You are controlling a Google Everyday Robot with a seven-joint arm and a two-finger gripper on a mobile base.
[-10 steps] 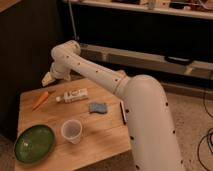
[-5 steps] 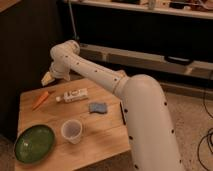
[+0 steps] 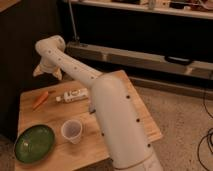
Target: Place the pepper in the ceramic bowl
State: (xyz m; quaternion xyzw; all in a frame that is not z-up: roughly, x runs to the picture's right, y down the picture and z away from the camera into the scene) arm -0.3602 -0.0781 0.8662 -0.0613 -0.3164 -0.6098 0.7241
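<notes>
The pepper (image 3: 40, 99), small, orange and tapered, lies on the wooden table (image 3: 50, 118) near its back left. The ceramic bowl (image 3: 34, 143), shallow and dark green, sits at the front left corner and holds nothing. My gripper (image 3: 47, 73) hangs above the table's back left edge, a little behind and above the pepper and apart from it. Its tan fingers (image 3: 37, 72) stand apart and hold nothing. My white arm (image 3: 115, 120) reaches in from the lower right across the table.
A white bottle with dark print lies right of the pepper. A translucent plastic cup (image 3: 71, 131) stands right of the bowl. A dark cabinet and low shelf rails run behind the table. The floor is speckled at the right.
The thick lower part of my arm has swung left over the table and now covers the blue sponge. The gripper has moved a little sideways and turned. The objects have not moved.
</notes>
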